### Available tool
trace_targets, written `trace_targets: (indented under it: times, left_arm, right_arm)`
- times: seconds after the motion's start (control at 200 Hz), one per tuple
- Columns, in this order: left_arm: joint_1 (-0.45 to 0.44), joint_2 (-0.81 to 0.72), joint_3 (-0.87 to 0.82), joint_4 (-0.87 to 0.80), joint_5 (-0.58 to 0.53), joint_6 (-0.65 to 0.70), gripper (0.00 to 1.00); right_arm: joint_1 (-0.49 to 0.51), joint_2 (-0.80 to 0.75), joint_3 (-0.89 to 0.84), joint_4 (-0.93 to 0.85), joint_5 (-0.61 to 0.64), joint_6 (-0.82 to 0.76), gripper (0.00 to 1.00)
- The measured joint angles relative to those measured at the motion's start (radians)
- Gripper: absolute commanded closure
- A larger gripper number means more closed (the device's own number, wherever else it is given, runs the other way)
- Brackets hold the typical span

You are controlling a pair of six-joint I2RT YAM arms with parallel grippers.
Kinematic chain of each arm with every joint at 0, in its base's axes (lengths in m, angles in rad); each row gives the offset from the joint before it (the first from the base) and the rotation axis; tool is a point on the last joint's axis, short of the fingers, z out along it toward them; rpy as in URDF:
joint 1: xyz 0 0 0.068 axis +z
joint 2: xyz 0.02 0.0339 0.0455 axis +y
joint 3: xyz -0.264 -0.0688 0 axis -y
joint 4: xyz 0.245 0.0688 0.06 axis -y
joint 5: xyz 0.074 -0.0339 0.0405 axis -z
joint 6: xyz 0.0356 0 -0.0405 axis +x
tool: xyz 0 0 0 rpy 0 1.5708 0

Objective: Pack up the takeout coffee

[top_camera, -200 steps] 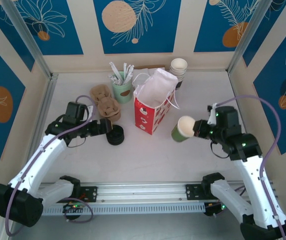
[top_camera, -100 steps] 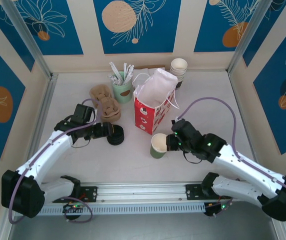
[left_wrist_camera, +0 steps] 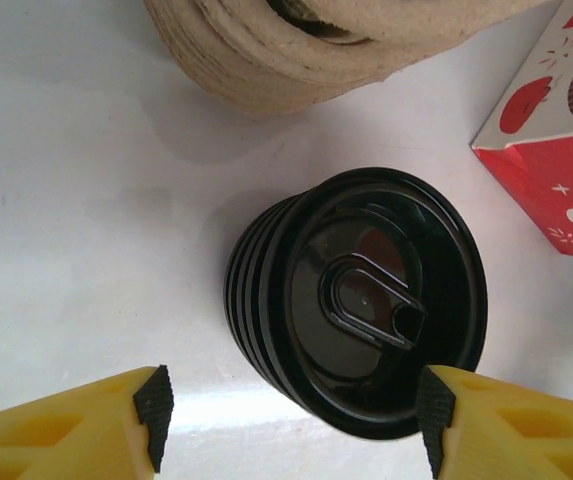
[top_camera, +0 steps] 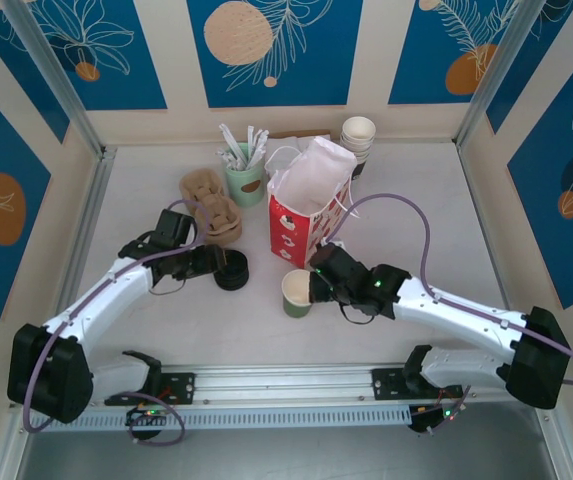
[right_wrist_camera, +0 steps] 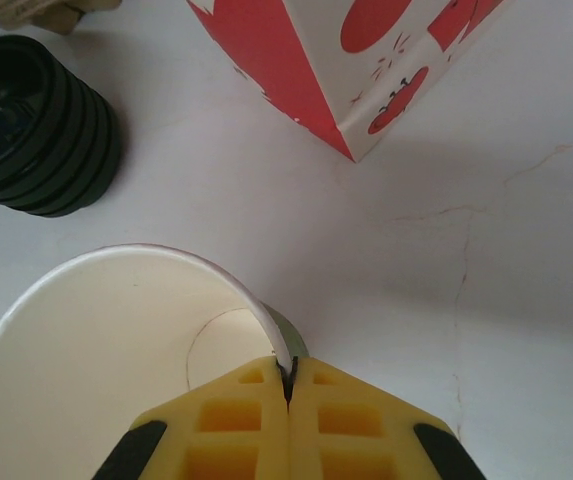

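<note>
While the right arm [top_camera: 446,305] is stretching low and leftward across the white counter [top_camera: 266,340] before the red bag [top_camera: 294,235], the right tool [right_wrist_camera: 288,385] is pinching shut on the rim of the takeout coffee cup [top_camera: 296,293], green outside, white inside, lidless, upright; the left tool [left_wrist_camera: 291,415] is straddling the black lid stack [left_wrist_camera: 366,300], jaws open, gripping nothing.

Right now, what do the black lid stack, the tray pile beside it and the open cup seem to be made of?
Black lids: probably moulded plastic, glossy, with sharp highlights and crisp ridges.
Tray pile: likely moulded paper pulp, matte beige, rough layered edges.
Open cup: apparently paper, matte white inside, with a thin rim.
</note>
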Motion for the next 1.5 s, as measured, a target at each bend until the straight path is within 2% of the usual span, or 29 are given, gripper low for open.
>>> trace_targets:
  times: [0.13, 0.205, 0.395, 0.76, 0.985, 1.31, 1.5]
  left_arm:
    - [-0.014, 0.037, 0.000, 0.005, -0.008, 0.000, 0.50]
    - [-0.021, 0.052, 0.000, 0.007, -0.014, -0.002, 0.51]
    - [-0.037, 0.071, 0.000, 0.028, -0.026, -0.002, 0.55]
    - [-0.042, 0.071, 0.000, 0.029, -0.050, -0.001, 0.65]
    - [-0.043, 0.079, 0.000, 0.029, -0.055, -0.001, 0.65]
    - [-0.046, 0.112, 0.000, 0.030, -0.058, -0.001, 0.70]
    - [-0.051, 0.124, 0.000, 0.041, -0.058, -0.005, 0.82]
  right_arm:
    - [0.007, 0.039, 0.000, 0.011, -0.001, 0.006, 1.00]
    - [0.013, 0.058, 0.000, 0.018, 0.000, 0.010, 0.92]
    - [0.047, 0.086, 0.000, 0.044, -0.001, 0.009, 0.83]
    - [0.053, 0.095, 0.008, 0.056, -0.001, 0.010, 0.56]
    - [0.052, 0.064, 0.030, 0.027, -0.001, 0.009, 0.49]
    - [0.042, -0.020, 0.081, -0.019, -0.001, 0.004, 0.50]
    - [0.020, -0.045, 0.081, -0.048, -0.005, 0.005, 0.51]
